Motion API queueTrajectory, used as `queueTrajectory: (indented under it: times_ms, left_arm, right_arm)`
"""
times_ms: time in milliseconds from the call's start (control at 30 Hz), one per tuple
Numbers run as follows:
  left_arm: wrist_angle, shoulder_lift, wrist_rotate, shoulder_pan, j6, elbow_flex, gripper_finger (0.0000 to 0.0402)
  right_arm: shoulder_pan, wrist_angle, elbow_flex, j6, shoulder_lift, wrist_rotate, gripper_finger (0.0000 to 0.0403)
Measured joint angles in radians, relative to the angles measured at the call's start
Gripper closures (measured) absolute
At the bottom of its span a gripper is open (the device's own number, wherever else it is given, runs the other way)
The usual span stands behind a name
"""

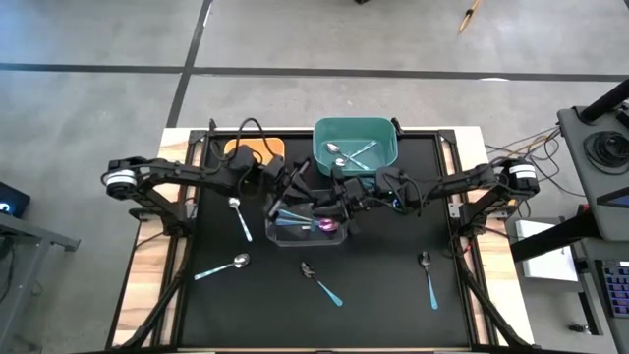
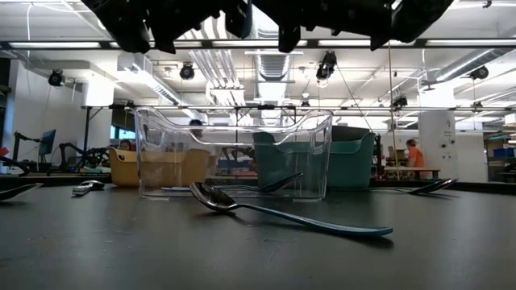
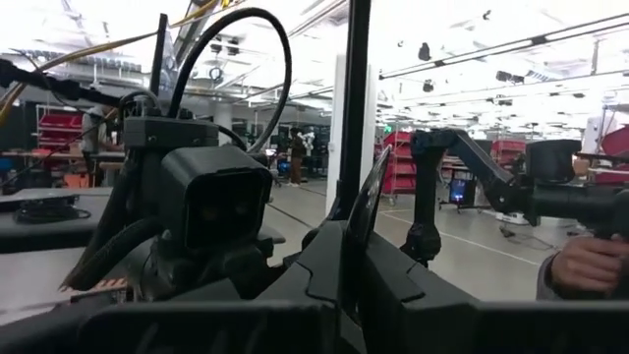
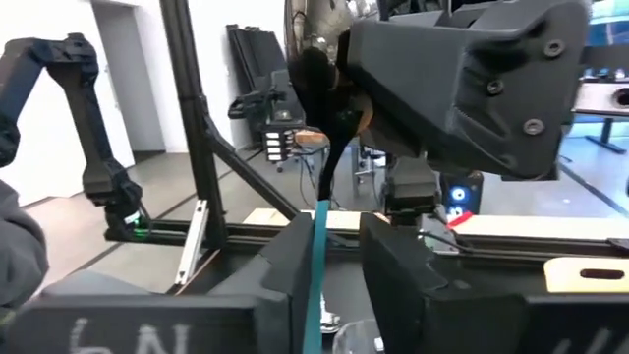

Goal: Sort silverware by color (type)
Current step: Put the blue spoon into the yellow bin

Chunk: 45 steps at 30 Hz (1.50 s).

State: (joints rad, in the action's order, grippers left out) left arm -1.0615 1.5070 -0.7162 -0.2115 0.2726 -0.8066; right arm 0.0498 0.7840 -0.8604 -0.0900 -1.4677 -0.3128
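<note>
1. A black mat (image 1: 393,295) covers the table, with pale wood showing at its side edges; the floor around is grey concrete crossed by dark lines.
2. The low view looks into a large workshop with ceiling lights and ducts, and a person in orange (image 2: 413,153) stands far back.
3. Three bins stand on the mat: an orange bin (image 1: 254,149), a teal bin (image 1: 388,133) holding several spoons, and a clear bin (image 2: 234,153) in the middle holding spoons, one with a purple-pink bowl (image 1: 327,226).
4. Loose spoons lie on the mat: one near the left edge (image 1: 239,217), one lower left (image 1: 221,266), a dark-bowled one at centre (image 1: 321,279) and one to the right (image 1: 429,277).
5. Both arms meet above the clear bin and hide much of it.
6. The left gripper (image 1: 295,197) is closed on the bowl end of a dark spoon (image 3: 366,197).
7. The right gripper (image 4: 329,270) has the same spoon's teal handle (image 4: 316,265) between its fingers; whether they pinch it I cannot tell.
</note>
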Motion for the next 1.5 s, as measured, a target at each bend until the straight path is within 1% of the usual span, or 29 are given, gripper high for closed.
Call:
queueTrajectory:
  times_ms: [233,433,600,767,1000,1133,1233,1333,1400,1500]
  left_arm:
    - [0.007,-0.026,-0.006,-0.043,0.038,0.022,0.0401]
    - [0.05,-0.062,-0.002,-0.088,0.071,0.038,0.0402]
    - [0.167,-0.104,-0.002,-0.137,0.07,0.038,0.0402]
    - [0.392,-0.179,0.006,-0.223,0.03,0.038,0.0401]
    - [0.774,-0.293,0.175,-0.391,-0.127,0.038,0.0401]
    - [0.911,-0.345,0.296,-0.504,-0.129,0.038,0.0401]
    - [0.941,-0.369,0.391,-0.566,-0.112,0.038,0.0401]
    - [0.916,-0.383,0.469,-0.591,-0.1,0.042,0.0401]
    - [0.88,-0.384,0.503,-0.596,-0.106,0.043,0.0401]
    - [0.843,-0.384,0.525,-0.601,-0.128,0.044,0.0401]
  right_arm:
    - [0.041,-0.021,0.0,-0.032,0.002,0.011,0.0284]
    - [0.079,-0.028,0.0,-0.054,0.002,0.007,0.028]
    - [0.116,-0.047,0.0,-0.061,0.009,0.008,0.028]
    - [0.149,-0.101,0.0,-0.066,0.018,0.056,0.028]
    - [0.2,-0.117,0.0,-0.02,0.021,0.063,0.028]
    - [0.239,-0.118,0.0,-0.013,0.021,0.063,0.028]
    - [0.28,-0.117,0.0,-0.001,0.021,0.064,0.028]
    - [0.321,-0.118,0.0,0.022,0.021,0.073,0.028]
    - [0.35,-0.117,0.0,0.038,0.021,0.08,0.028]
    - [0.399,-0.125,-0.016,0.038,0.021,0.08,0.028]
